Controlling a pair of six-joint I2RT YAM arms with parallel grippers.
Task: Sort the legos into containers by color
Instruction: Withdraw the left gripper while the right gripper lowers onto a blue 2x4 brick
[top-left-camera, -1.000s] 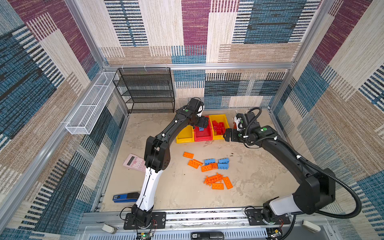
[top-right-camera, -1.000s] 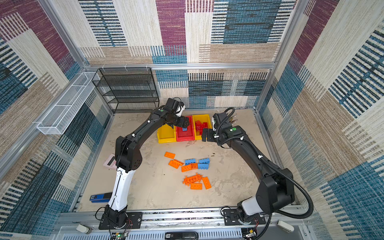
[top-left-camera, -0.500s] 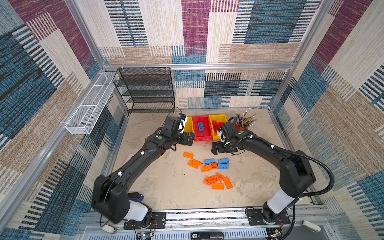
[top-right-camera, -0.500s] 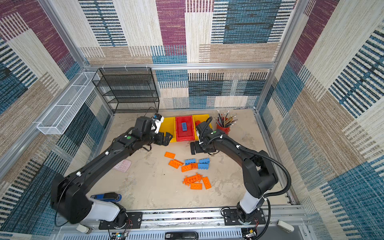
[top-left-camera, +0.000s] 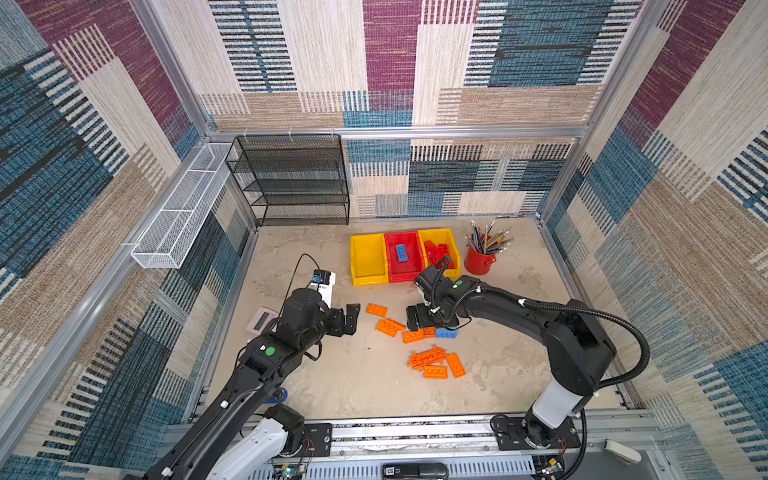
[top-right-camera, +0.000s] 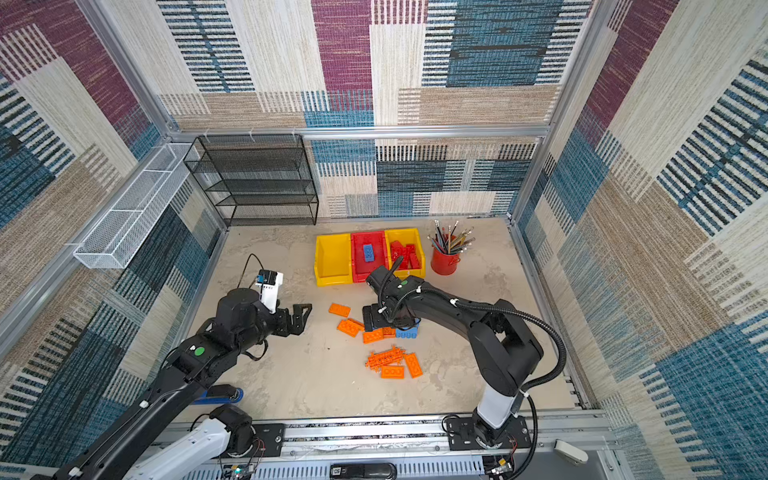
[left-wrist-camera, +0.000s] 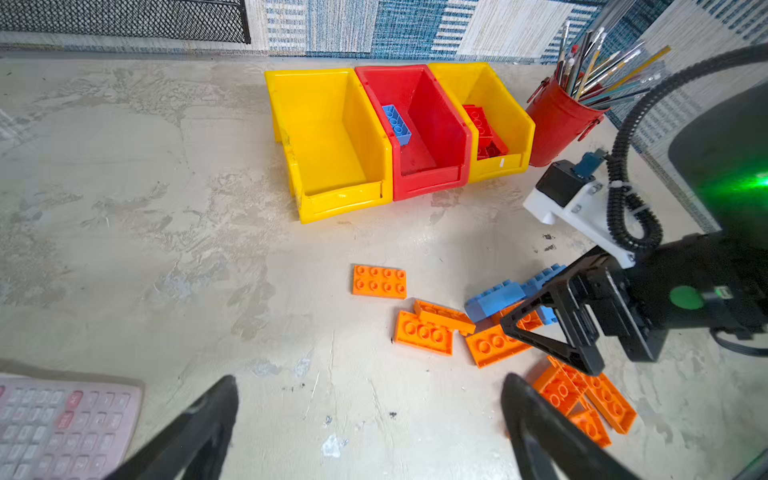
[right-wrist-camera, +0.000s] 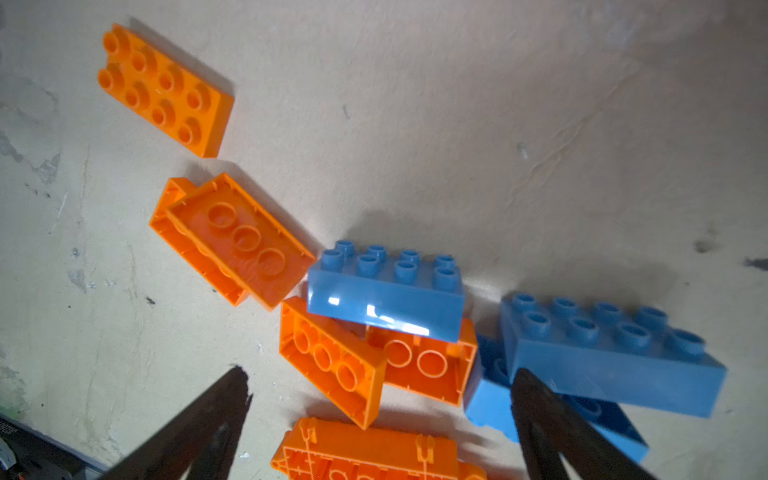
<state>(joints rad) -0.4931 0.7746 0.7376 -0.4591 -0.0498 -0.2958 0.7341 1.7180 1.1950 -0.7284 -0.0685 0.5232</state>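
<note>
Three containers stand in a row at the back: a yellow bin (top-left-camera: 368, 258), a red bin (top-left-camera: 405, 270) holding one blue lego (top-left-camera: 401, 252), and a yellow bin (top-left-camera: 453, 249) holding red legos (top-left-camera: 437, 253). Orange legos (top-left-camera: 390, 326) and blue legos (top-left-camera: 446, 333) lie scattered on the floor. My right gripper (top-left-camera: 415, 318) hangs open just above the pile, its jaws either side of an orange brick (right-wrist-camera: 332, 361) beside a blue brick (right-wrist-camera: 386, 299). My left gripper (top-left-camera: 354, 319) is open and empty, left of the orange bricks (left-wrist-camera: 379, 282).
A red pencil cup (top-left-camera: 480, 259) stands right of the bins. A black mesh rack (top-left-camera: 291, 178) is at the back left and a white mesh basket (top-left-camera: 178, 208) hangs on the left wall. A pink calculator (left-wrist-camera: 62, 419) lies under my left arm.
My left gripper has opened, drawn back from the bins and come down left of the orange bricks; a blue brick lies in the red bin. My right gripper moved from the bins to the pile.
</note>
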